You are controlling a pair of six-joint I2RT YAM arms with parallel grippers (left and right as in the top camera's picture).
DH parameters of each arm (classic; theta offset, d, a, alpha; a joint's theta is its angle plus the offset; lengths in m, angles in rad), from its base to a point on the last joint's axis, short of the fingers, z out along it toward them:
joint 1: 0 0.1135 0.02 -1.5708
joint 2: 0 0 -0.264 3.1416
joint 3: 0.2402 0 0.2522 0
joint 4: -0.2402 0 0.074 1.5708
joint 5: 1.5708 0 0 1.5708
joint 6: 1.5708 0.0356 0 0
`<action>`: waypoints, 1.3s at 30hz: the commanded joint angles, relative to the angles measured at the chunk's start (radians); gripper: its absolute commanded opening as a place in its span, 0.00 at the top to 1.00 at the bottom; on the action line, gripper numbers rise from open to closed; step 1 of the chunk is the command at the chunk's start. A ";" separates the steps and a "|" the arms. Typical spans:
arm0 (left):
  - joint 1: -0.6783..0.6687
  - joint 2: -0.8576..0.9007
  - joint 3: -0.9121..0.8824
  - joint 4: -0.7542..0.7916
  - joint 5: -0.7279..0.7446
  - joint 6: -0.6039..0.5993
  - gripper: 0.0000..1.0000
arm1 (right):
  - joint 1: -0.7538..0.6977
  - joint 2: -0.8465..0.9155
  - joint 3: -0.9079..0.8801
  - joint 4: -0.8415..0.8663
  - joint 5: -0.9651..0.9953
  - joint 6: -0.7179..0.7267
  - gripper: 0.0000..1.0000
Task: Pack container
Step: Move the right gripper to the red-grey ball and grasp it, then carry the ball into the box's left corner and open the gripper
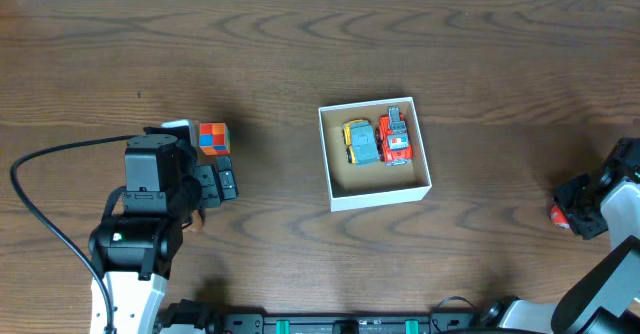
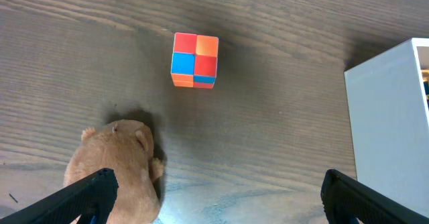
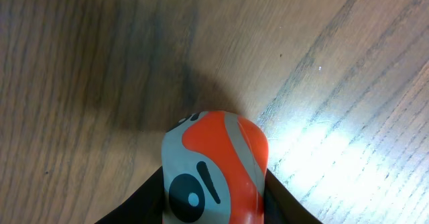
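The right pincer (image 1: 574,213), at the table's (image 1: 300,54) right edge, has its black fingers (image 3: 144,198) pressed on both sides of a smooth, rounded orange-and-grey toy (image 3: 214,153) with black markings. The left pincer (image 2: 221,194) stands wide apart above the dark wood grain, holding nothing, with a fuzzy tan plush animal (image 2: 124,163) beside one fingertip and a glossy multicoloured cube (image 2: 195,60) further out. Mid-table sits the container (image 1: 375,194), square, thin white walls, cardboard-brown floor, with two toy vehicles (image 1: 378,141) side by side inside.
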 commanded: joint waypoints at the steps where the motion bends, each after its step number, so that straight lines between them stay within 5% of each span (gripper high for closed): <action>1: -0.001 0.003 0.022 -0.003 0.003 -0.009 0.02 | -0.006 0.003 -0.006 -0.002 -0.016 0.000 0.93; 2: -0.001 0.003 0.022 -0.003 0.003 -0.009 0.02 | -0.005 0.003 -0.006 -0.003 -0.027 0.000 0.99; 13: -0.001 0.003 0.022 -0.003 0.003 -0.009 0.02 | 0.167 -0.135 0.028 -0.035 -0.102 -0.054 0.99; 24: -0.001 0.003 0.022 -0.003 0.003 -0.009 0.02 | 0.764 -0.423 0.240 -0.063 -0.095 -0.152 0.99; 31: -0.001 0.003 0.022 -0.003 0.003 -0.009 0.02 | 1.122 -0.327 0.373 -0.047 0.006 -0.213 0.99; 39: -0.001 0.003 0.022 -0.003 0.003 -0.009 0.02 | 1.242 -0.077 0.477 -0.046 -0.043 -0.268 0.99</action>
